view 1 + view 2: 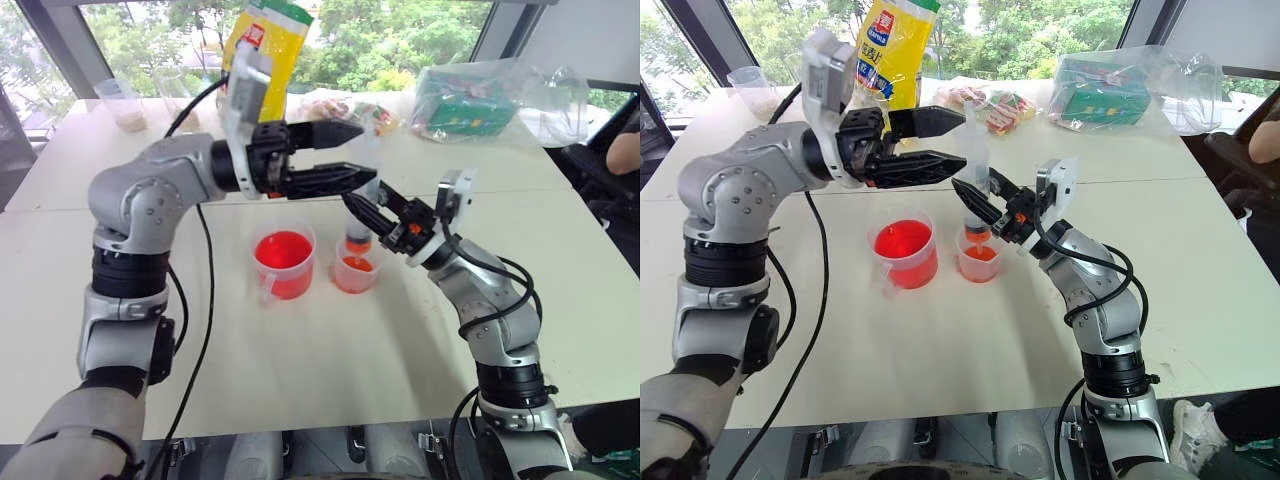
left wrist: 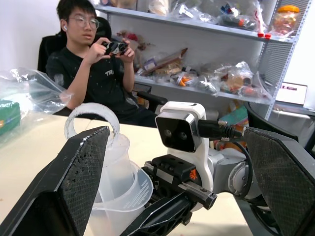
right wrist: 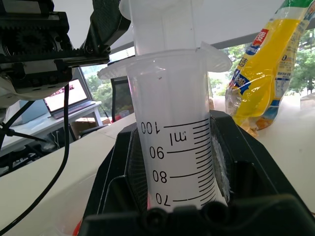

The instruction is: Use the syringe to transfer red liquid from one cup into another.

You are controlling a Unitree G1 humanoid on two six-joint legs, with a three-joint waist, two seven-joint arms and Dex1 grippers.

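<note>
The syringe (image 3: 177, 147) stands upright with its nozzle down inside the smaller handleless cup (image 1: 355, 272), which holds orange-red liquid. My right gripper (image 1: 364, 212) is shut on the syringe's barrel, at the ml scale. The plunger (image 2: 93, 118) rises above the barrel. My left gripper (image 1: 366, 150) is open at the plunger's top, its fingers still short of it, not closed on it. To the left of the small cup, the larger handled cup (image 1: 283, 262) holds bright red liquid.
A yellow bag (image 1: 268, 45), snack packets (image 1: 340, 105) and a clear bag with a green box (image 1: 470, 100) line the table's far side. Clear cups with beige powder (image 1: 122, 105) stand at the far left. A person (image 2: 93, 64) sits beyond the table.
</note>
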